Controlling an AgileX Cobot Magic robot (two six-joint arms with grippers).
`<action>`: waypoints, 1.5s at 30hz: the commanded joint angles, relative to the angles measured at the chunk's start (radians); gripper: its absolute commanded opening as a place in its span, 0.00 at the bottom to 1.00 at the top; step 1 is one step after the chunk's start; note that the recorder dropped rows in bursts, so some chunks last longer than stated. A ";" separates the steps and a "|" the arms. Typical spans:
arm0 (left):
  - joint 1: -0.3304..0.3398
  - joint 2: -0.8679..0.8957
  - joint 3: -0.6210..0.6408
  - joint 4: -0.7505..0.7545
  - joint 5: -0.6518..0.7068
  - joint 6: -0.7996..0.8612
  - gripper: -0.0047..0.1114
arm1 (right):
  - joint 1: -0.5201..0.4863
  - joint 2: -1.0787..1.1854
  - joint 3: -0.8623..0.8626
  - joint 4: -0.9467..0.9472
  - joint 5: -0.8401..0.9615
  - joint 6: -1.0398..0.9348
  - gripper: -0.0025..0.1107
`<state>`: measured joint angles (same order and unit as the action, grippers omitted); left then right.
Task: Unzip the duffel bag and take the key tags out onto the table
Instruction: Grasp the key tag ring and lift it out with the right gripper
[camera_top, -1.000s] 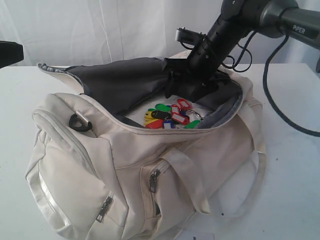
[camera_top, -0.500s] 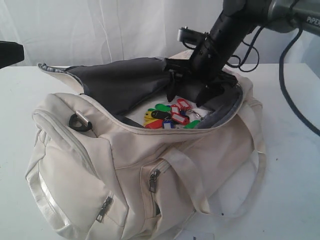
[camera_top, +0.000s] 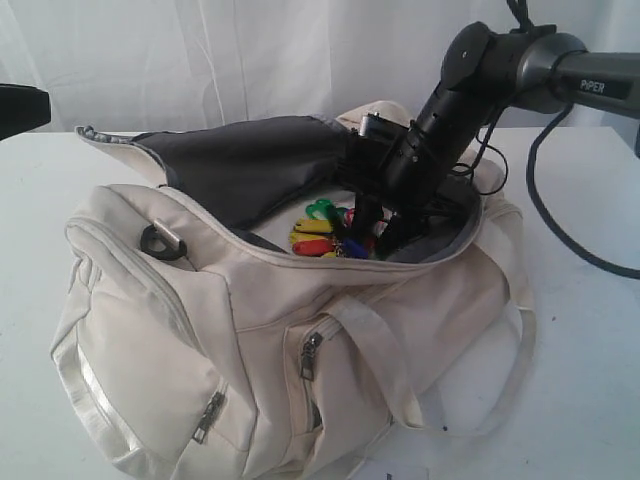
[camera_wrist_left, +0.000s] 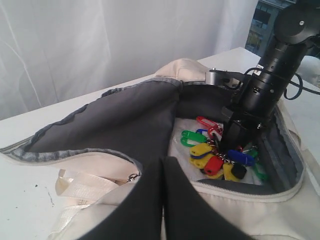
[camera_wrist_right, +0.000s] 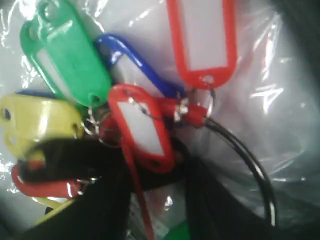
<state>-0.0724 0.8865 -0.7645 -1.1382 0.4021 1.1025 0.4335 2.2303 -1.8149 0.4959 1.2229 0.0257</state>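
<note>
The cream duffel bag (camera_top: 200, 330) lies unzipped on the white table (camera_top: 590, 350), its dark grey lining folded back. The key tags (camera_top: 322, 236) sit inside the opening, a bunch of red, green, yellow and blue. My right gripper (camera_top: 375, 235) reaches down into the bag and stands open astride the bunch. In the right wrist view a red key tag (camera_wrist_right: 140, 125) lies between the dark fingers (camera_wrist_right: 90, 200) of my right gripper (camera_wrist_right: 155, 200). My left gripper (camera_wrist_left: 163, 165) is shut and empty, hovering high off to the left of the bag, away from the key tags (camera_wrist_left: 215, 157).
A black D-ring (camera_top: 155, 240) and metal zipper pulls (camera_top: 311, 352) sit on the bag's near side. Webbing straps hang at the right end (camera_top: 520, 330). A black cable (camera_top: 560, 230) trails behind the right arm. Crinkled clear plastic (camera_wrist_right: 280, 100) lies under the tags.
My right gripper has dropped from above the opening down into the bag, onto the key tags. The left gripper has not moved.
</note>
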 joint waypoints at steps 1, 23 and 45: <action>0.001 -0.001 0.006 -0.027 0.012 0.004 0.04 | 0.003 0.034 -0.018 0.047 -0.002 0.005 0.02; 0.001 -0.001 0.006 -0.027 0.012 0.004 0.04 | -0.045 -0.127 -0.109 0.053 -0.002 0.001 0.02; 0.001 -0.001 0.006 -0.027 0.016 0.004 0.04 | -0.045 -0.397 -0.116 0.062 -0.002 -0.071 0.02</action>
<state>-0.0724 0.8865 -0.7645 -1.1382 0.4048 1.1045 0.3979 1.8926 -1.9233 0.5449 1.2227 -0.0227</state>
